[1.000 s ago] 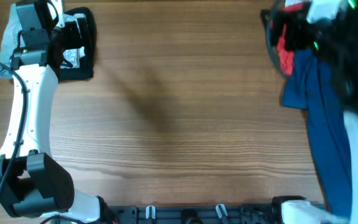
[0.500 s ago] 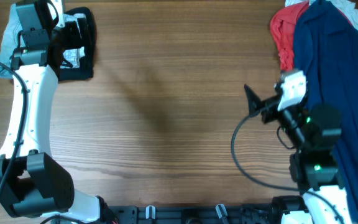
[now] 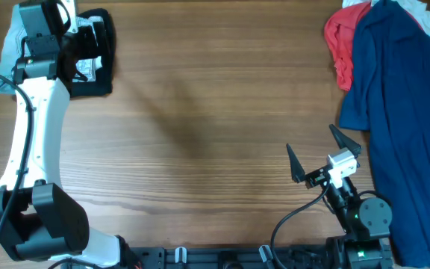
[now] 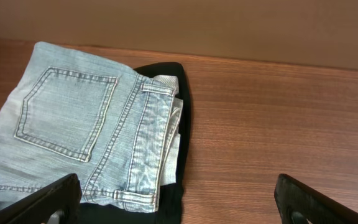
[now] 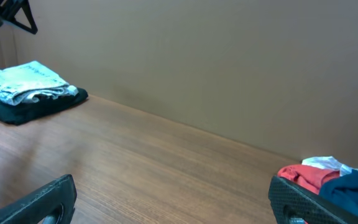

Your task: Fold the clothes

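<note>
The pale blue denim shorts [image 4: 73, 124] lie folded, back pocket up, on a folded black garment [image 4: 174, 180] at the table's far left corner. In the overhead view my left arm hides most of the shorts [image 3: 3, 58]. My left gripper [image 4: 179, 208] is open and empty, hovering well above the near edge of the stack [image 3: 88, 56]. My right gripper [image 3: 318, 153] is open and empty near the front right, left of a navy garment [image 3: 398, 112]. In the right wrist view the gripper [image 5: 173, 205] looks across the table at the shorts [image 5: 23, 81].
The navy garment lies spread down the right edge of the table. A red garment [image 3: 342, 45] and a bit of white cloth [image 3: 418, 10] lie at the far right corner. They also show in the right wrist view: red garment [image 5: 306, 176], navy garment [image 5: 353, 186].
My right arm has pulled back from the far right pile to the front of the table. The navy garment now lies spread out and free. My left arm has not moved.
</note>
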`<state>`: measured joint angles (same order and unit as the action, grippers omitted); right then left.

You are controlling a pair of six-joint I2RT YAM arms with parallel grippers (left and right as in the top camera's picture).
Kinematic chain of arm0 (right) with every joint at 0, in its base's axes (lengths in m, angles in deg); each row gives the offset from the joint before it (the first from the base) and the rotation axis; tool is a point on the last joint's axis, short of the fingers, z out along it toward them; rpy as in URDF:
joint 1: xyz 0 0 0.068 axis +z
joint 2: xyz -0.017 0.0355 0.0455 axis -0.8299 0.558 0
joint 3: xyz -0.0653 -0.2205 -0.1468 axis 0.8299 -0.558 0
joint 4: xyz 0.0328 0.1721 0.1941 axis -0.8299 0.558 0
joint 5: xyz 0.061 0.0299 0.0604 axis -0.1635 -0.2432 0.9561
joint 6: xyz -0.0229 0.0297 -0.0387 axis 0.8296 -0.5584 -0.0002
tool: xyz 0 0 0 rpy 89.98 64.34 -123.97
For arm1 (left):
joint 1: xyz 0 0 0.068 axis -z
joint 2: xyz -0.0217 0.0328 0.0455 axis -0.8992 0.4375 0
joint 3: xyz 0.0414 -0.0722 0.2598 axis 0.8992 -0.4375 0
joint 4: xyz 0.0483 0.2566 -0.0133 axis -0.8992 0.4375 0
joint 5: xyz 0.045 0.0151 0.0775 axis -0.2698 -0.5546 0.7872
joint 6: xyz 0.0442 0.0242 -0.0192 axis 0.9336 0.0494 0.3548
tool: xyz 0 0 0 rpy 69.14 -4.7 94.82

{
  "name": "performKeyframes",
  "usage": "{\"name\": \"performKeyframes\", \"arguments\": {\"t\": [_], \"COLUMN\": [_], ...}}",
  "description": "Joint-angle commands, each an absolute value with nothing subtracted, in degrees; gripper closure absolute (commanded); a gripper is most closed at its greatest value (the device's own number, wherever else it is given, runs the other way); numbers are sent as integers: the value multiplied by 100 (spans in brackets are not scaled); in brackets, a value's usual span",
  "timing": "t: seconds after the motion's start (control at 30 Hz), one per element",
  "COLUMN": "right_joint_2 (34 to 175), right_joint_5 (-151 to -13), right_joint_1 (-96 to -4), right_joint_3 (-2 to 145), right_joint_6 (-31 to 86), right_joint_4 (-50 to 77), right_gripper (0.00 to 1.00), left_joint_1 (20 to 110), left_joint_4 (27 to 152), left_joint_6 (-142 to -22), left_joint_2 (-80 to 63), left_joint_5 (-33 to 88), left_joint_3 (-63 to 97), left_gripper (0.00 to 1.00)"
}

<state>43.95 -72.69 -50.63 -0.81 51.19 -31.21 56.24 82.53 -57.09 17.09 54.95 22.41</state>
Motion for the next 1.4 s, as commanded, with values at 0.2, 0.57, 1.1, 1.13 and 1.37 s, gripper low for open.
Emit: {"name": "performKeyframes", "arguments": {"t": [0.2, 0.57, 1.1, 1.13, 1.37], "right_joint_2": [3818, 3420, 3471, 3471, 3471], "right_joint_5": [-7457, -7330, -7330, -7330, -7330], "right_joint_1": [-5041, -5041, -5041, -5041, -5041], "right_joint_3": [-250, -247, -247, -247, -247], "right_joint_6": [5176, 5172, 5172, 5172, 5172], "right_joint_4": [-2754, -2087, -2091, -2091, -2091], "right_gripper": [0, 0, 0, 0, 0], "left_joint_1": [5644, 5644, 5644, 5644, 5644], "left_joint_4": [8242, 8242, 8242, 8242, 8242], "left_joint_6": [-5648, -5648, -5648, -5648, -5648], "left_joint_2": [1766, 1766, 1766, 1766, 1766], "left_joint_5": [5447, 5447, 5447, 5447, 5447], "left_joint_3": [2223, 2223, 2223, 2223, 2223], "left_gripper": [0, 0, 0, 0, 0]}}
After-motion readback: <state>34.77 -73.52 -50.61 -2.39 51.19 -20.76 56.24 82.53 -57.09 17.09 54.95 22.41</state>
